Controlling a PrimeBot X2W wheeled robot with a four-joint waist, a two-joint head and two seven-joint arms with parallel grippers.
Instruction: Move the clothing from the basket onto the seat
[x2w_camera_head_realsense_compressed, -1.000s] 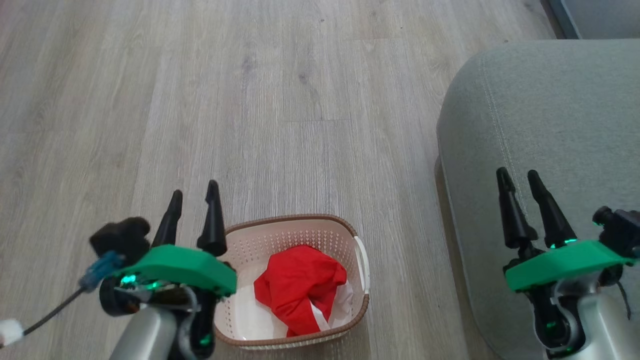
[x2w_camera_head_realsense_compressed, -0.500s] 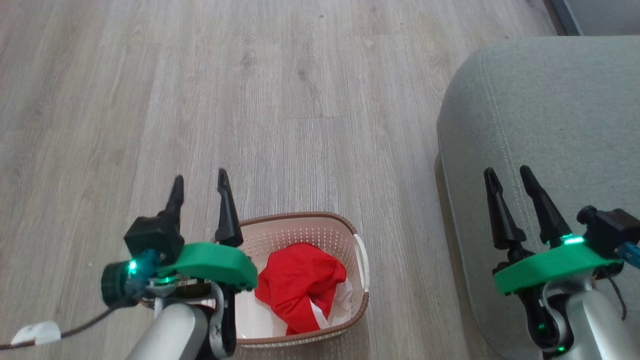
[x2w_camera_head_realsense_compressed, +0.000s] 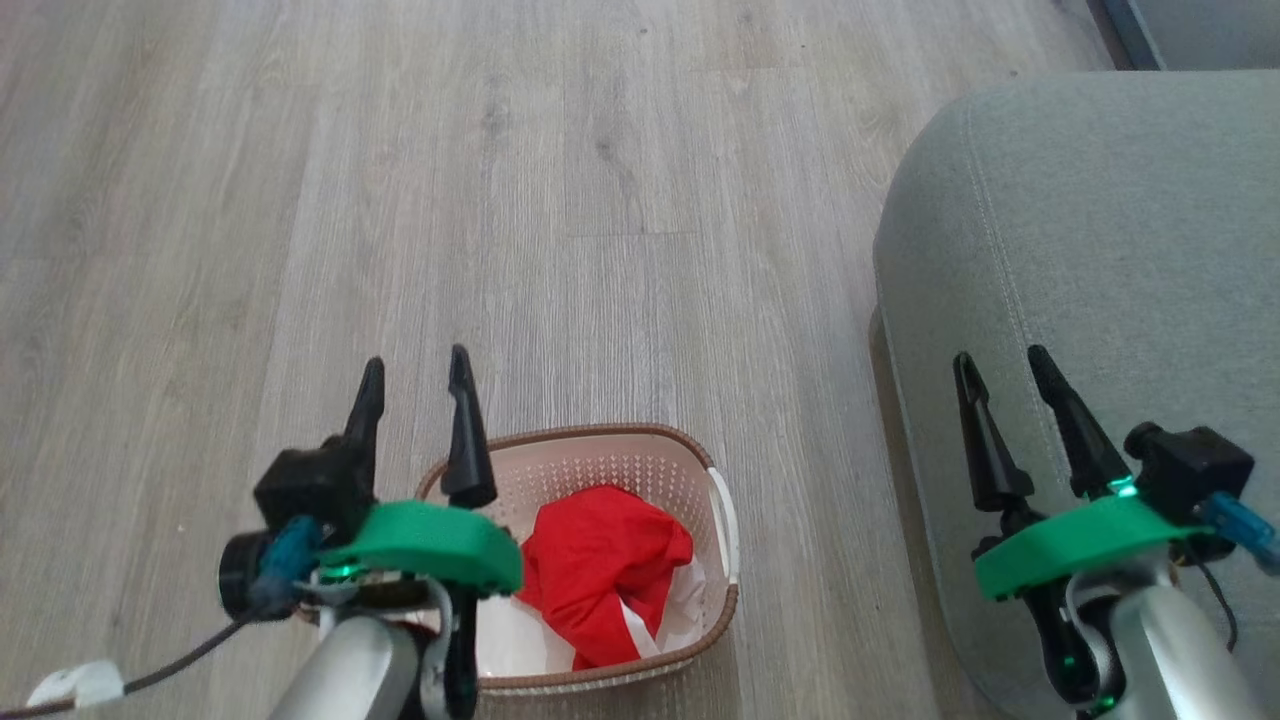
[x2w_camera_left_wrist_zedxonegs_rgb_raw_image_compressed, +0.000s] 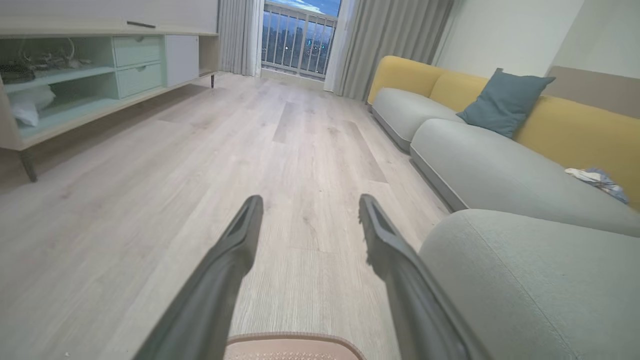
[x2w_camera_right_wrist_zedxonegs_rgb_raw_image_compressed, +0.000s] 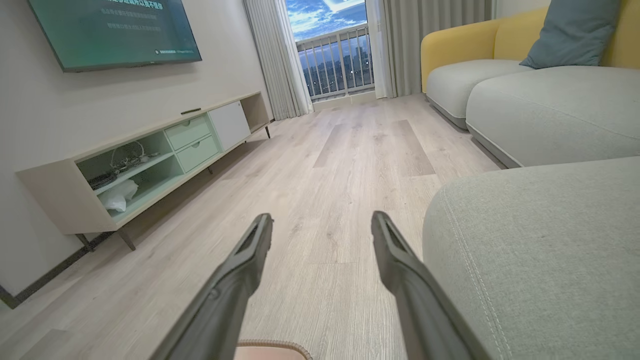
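The cream perforated basket (x2w_camera_head_realsense_compressed: 600, 462) with a brown rim stands on the floor at the bottom centre of the head view. A bundle of red clothing (x2w_camera_head_realsense_compressed: 600, 570) with white trim lies inside it. My left gripper (x2w_camera_head_realsense_compressed: 415, 372) hangs open over the basket's left edge, fingers pointing forward, nothing between them. My right gripper (x2w_camera_head_realsense_compressed: 1000, 360) is open and empty above the left edge of the grey-green seat (x2w_camera_head_realsense_compressed: 1110, 230). The basket's rim (x2w_camera_left_wrist_zedxonegs_rgb_raw_image_compressed: 295, 340) peeks in at the bottom of the left wrist view, below my left gripper (x2w_camera_left_wrist_zedxonegs_rgb_raw_image_compressed: 310, 202). The seat (x2w_camera_right_wrist_zedxonegs_rgb_raw_image_compressed: 540, 235) lies right of my right gripper (x2w_camera_right_wrist_zedxonegs_rgb_raw_image_compressed: 322, 217).
Pale wood floor (x2w_camera_head_realsense_compressed: 500, 200) spreads ahead of the basket. The wrist views show a low TV cabinet (x2w_camera_right_wrist_zedxonegs_rgb_raw_image_compressed: 150, 160) along the left wall, a grey and yellow sofa (x2w_camera_left_wrist_zedxonegs_rgb_raw_image_compressed: 475, 150) with a blue cushion (x2w_camera_left_wrist_zedxonegs_rgb_raw_image_compressed: 505, 100) on the right, and a balcony door far ahead.
My left gripper has shifted right, from beside the basket to over its left rim. My right gripper has drifted slightly left and lower. The basket and clothing have not moved.
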